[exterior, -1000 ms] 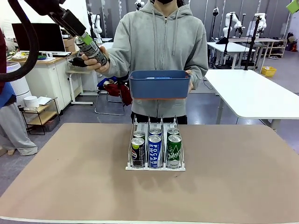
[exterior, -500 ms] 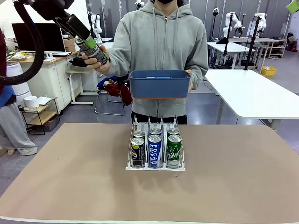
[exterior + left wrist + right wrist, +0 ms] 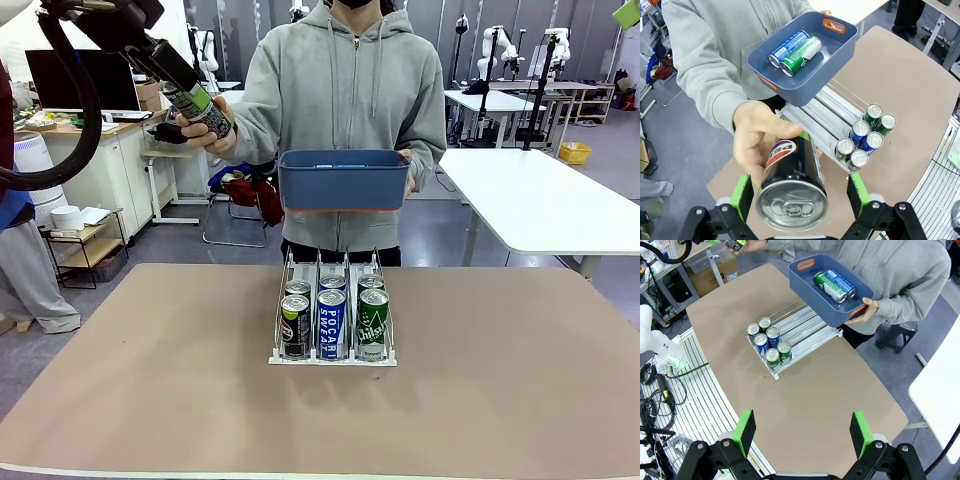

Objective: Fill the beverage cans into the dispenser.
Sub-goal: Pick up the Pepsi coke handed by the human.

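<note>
The left gripper (image 3: 800,189) is up beyond the table's (image 3: 500,390) far left corner, jaws spread wide on either side of a black can (image 3: 790,172). They are not clamping it; the person's hand (image 3: 757,137) holds it. The right gripper (image 3: 802,432) hangs wide open and empty. The dispenser (image 3: 333,358) sits mid-table nearer the far edge, with six cans (image 3: 331,315) at its front lip. The person's blue bin (image 3: 342,185) holds two more cans (image 3: 795,50).

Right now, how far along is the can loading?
Done: six cans stand in the dispenser, two per lane. In hand: the person's hand holds a black can between the open fingers of the left gripper, not yet gripped. Left: that can, plus a blue can and a green can lying in the blue bin the person holds. The right gripper hangs open and empty.
</note>
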You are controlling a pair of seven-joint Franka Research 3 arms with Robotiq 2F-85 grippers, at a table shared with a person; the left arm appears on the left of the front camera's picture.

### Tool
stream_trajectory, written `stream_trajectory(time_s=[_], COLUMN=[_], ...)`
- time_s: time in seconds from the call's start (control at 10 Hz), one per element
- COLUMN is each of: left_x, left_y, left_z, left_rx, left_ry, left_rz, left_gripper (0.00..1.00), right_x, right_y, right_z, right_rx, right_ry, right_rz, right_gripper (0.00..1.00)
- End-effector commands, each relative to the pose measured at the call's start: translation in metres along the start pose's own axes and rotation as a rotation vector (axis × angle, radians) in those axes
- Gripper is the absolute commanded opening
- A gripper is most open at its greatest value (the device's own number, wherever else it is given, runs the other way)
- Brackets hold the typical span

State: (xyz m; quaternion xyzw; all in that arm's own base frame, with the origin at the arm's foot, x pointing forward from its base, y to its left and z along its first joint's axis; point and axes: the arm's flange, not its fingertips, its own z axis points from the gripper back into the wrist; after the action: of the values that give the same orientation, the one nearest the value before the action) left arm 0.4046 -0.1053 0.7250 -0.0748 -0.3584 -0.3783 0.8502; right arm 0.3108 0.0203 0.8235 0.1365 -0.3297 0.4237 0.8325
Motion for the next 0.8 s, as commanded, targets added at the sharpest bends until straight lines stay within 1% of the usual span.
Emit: stream_trajectory(time_s=[0.0,0.2,0.3,0.7], left_x=[-0.0056,-0.0062,-0.0012,-0.0012], left_y=[0.0035,0.0023,0.0008,0.0008], left_z=[-0.0075,-0.0103,-0.0046,-0.0046], left_rx=[-0.013,-0.014,-0.002,-0.002], left_ry=[-0.030,-0.032,0.001,0.001], left_rz=[-0.007,0.008,0.004,0.004], left_gripper=[1.00,1.00,1.00,1.00], right_x=[-0.0033,-0.0033,-0.0033,-0.0033], right_y=[0.0033,0.0033,0.0033,0.0033], right_z=[-0.0034,-0.0034,-0.0034,-0.0034], right_rx=[0.013,0.013,0.013,0.013], right_ry=[-0.020,-0.020,-0.020,-0.020], right_rz=[-0.001,-0.001,-0.001,-0.001], right_gripper=[1.00,1.00,1.00,1.00])
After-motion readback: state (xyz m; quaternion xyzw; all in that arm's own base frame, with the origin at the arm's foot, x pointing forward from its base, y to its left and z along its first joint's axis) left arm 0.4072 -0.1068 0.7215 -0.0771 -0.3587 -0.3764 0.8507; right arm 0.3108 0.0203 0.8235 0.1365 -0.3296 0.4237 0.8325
